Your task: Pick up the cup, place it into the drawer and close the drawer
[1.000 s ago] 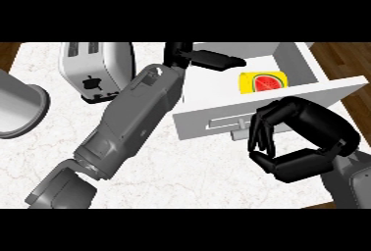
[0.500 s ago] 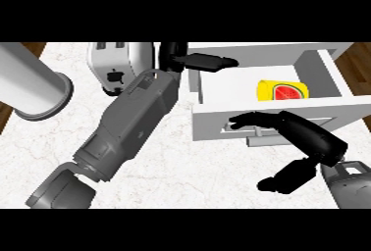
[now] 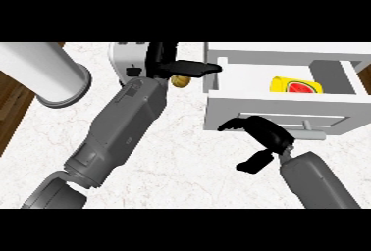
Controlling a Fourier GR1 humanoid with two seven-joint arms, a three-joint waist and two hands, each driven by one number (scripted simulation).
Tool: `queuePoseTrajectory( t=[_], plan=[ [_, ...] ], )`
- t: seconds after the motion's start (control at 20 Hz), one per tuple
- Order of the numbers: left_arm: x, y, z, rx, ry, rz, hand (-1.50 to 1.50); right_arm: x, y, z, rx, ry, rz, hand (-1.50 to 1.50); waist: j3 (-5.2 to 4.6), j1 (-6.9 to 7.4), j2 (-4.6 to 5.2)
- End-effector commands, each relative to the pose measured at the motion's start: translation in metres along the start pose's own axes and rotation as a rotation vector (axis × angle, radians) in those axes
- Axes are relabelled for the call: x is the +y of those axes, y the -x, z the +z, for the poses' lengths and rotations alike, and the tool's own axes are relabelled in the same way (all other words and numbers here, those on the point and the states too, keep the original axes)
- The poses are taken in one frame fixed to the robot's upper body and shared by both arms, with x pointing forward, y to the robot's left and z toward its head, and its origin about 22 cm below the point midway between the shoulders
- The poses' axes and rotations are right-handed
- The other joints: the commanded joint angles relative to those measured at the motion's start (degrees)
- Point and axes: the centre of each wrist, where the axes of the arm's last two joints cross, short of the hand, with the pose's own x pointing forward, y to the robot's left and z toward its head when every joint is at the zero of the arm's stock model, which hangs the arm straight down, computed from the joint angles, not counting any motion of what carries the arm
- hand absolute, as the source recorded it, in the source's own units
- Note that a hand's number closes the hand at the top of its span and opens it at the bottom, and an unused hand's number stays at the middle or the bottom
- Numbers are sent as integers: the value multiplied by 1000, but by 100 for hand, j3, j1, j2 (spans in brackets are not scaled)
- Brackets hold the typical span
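One cup, one drawer, one toaster, one grey cylinder, two hands.

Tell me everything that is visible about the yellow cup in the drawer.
The yellow cup sits inside the open white drawer, toward its right side, close to the front panel. It looks glossy yellow, with a red, watermelon-like picture on its near side. Whether it stands upright or lies on its side cannot be told. Neither hand touches it: the right hand is at the drawer front, outside.
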Motion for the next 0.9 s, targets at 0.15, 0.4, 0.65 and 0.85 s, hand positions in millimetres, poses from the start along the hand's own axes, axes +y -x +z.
queuePoseTrajectory(
  t=[0.15,0.4,0.65,0.85],
  plan=[
    [46,4,15,-12,-13,19,-150,-15,50,-30,75,46,13,150,9,297,33],
    [46,0,20,0,2,48,-150,-54,57,-38,31,201,-25,150,19,477,50],
    [57,7,34,17,17,58,-150,-116,57,-27,0,357,-57,150,24,637,125],
    [82,-2,33,7,41,36,-150,-149,55,-15,45,442,-62,150,19,735,170]
  ],
)
